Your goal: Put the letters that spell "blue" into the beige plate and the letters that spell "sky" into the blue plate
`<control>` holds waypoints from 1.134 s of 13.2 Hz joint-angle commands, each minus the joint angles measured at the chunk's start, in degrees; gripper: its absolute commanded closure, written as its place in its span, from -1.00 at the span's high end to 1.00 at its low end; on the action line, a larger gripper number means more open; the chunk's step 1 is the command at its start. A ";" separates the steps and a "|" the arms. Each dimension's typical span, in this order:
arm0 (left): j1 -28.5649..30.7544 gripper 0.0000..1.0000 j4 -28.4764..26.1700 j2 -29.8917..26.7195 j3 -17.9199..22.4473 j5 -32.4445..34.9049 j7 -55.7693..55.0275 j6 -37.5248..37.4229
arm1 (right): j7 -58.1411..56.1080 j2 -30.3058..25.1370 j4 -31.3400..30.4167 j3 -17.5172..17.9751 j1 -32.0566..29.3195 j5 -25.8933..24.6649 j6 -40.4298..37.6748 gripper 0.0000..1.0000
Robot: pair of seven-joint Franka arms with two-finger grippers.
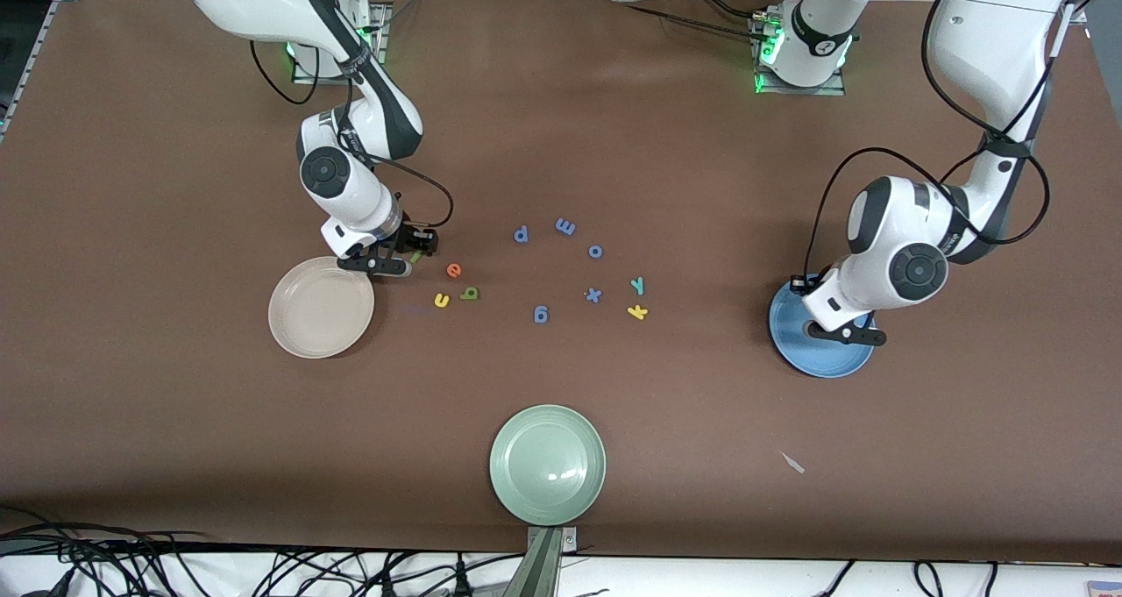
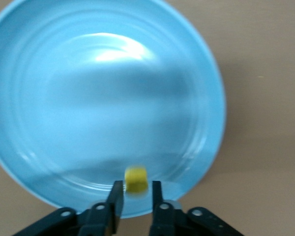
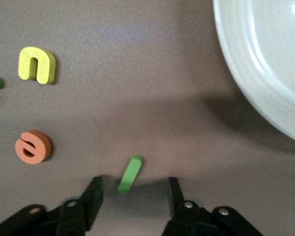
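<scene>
The worktop [image 1: 175,404] carries three plates. Seen from the front, the beige plate [image 1: 321,308] lies at about 9 o'clock from the worktop's middle. The blue plate [image 1: 820,360] lies near 3 o'clock, and a green plate [image 1: 548,464] is at 6 o'clock, close to the edge nearest the camera.

The right pincer [image 3: 133,182] is low over the worktop at 1 o'clock from the beige plate, just off its rim. It stands wide open, one finger on each side of the l [image 3: 130,173], with clear room both ways and neither finger touching it. The l lies flat. In the front view its long axis runs roughly from 1 to 7 o'clock, slightly slanted to the fingers and crosswise to the line along which they close.

The left pincer [image 2: 136,183] hangs over the blue plate, inside the rim and near its edge. It is parted only a little, a shade wider than the yellow letter [image 2: 135,178] at its tips. That letter is too blurred to read.

Bare worktop separates the l from the e [image 1: 454,270], which lies at 4 o'clock from it. The b [image 1: 471,294] and u [image 1: 441,300] lie side by side just nearer the camera.

Toward the left arm's end, the y [image 1: 638,285] lies just beside the k [image 1: 637,312], with the k nearer the camera. Both are well apart from the blue plate.

Blue letters p [image 1: 521,234], m [image 1: 565,226], o [image 1: 595,251], x [image 1: 593,295] and g [image 1: 541,315] are scattered between the two groups.
</scene>
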 commanded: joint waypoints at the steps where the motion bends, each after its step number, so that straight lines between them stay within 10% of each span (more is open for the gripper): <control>1: -0.72 1.00 2.47 -1.06 -2.98 0.77 -0.85 -1.86 | 0.66 0.93 0.18 -0.03 0.50 0.72 1.58 -0.28; 7: -9.13 1.00 10.99 3.23 -8.54 1.38 -19.97 -5.30 | 0.31 0.59 0.27 -0.03 0.41 0.72 1.23 -0.87; 15: -16.35 1.00 27.78 17.03 -8.19 0.76 -55.39 -4.25 | -16.97 -4.08 13.00 -9.77 0.32 -5.43 -23.11 -0.88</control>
